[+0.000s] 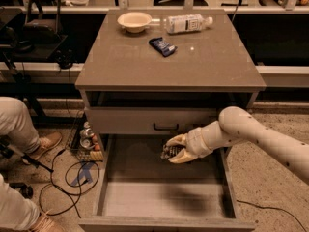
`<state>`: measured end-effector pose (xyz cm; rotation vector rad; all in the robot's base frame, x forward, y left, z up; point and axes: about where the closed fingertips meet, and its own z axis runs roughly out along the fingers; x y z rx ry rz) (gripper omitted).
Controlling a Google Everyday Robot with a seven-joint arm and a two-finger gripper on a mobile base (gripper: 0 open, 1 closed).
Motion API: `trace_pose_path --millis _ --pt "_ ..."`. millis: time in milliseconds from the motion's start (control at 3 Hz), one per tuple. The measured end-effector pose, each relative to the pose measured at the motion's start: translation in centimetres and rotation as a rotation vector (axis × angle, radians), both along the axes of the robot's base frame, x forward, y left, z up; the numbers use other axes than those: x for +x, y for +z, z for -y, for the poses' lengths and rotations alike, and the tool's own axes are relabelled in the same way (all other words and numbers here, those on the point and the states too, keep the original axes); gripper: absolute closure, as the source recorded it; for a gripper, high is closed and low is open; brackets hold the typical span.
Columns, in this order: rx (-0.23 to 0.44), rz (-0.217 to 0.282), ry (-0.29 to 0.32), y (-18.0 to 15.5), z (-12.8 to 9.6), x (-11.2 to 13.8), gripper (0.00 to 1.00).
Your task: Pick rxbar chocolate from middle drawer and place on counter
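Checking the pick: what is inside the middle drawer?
The claw hangs at the rear of the middle drawer, shut on the rxbar chocolate. The visible floor is bare; the strip beneath the claw and arm is covered.

Pale bowl [134, 21] at the back, clear bottle [188, 23] on its side just beside it. Blue-wrapped bar [162, 46] nearer me, apart from both. Drawer front [145, 121] with black handle; my gripper [175, 150] just below it. Left: trouser leg [14, 124], tan shoe [46, 144], floor cables [63, 178] (loose loops).
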<state>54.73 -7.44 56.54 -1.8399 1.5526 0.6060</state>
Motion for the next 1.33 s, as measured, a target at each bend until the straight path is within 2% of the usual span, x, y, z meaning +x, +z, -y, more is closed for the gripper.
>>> trace_pose_path --millis 333,667,1000,1333 --pt "0.0 -0.001 -0.003 0.2 0.1 -0.2 1.0" --pt "-0.004 0.061 -0.035 4.2 2.6 -0.9 1.0" --pt "-0.01 0.174 -0.045 12.4 6.0 -1.4 1.0" --pt "-0.029 0.263 -0.035 20.1 8.1 -0.7 1.0"
